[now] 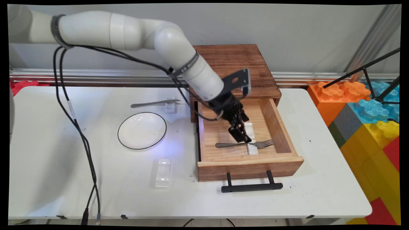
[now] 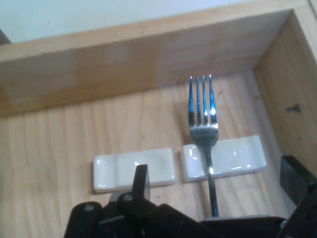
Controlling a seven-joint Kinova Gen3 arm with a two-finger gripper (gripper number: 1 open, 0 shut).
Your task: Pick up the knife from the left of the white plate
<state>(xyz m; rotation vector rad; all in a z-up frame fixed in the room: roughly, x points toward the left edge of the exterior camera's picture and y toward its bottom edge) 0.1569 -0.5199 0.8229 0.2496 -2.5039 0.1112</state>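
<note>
A wooden drawer stands pulled out of its brown cabinet. Inside it a metal fork lies across a white rest, its tines toward the drawer's right wall. My gripper hangs well above the fork, about level with the drawer's rim. In the hand view the fork rests its neck on the right-hand white rest, and a second white rest lies beside it. My gripper is open; the fork's handle lies well below the two fingers, which do not touch it.
On the table left of the drawer sit a white plate with a dark rim, a knife propped on a clear rest, and another clear rest. The drawer's black handle sticks out forward. Big coloured blocks stand at the right.
</note>
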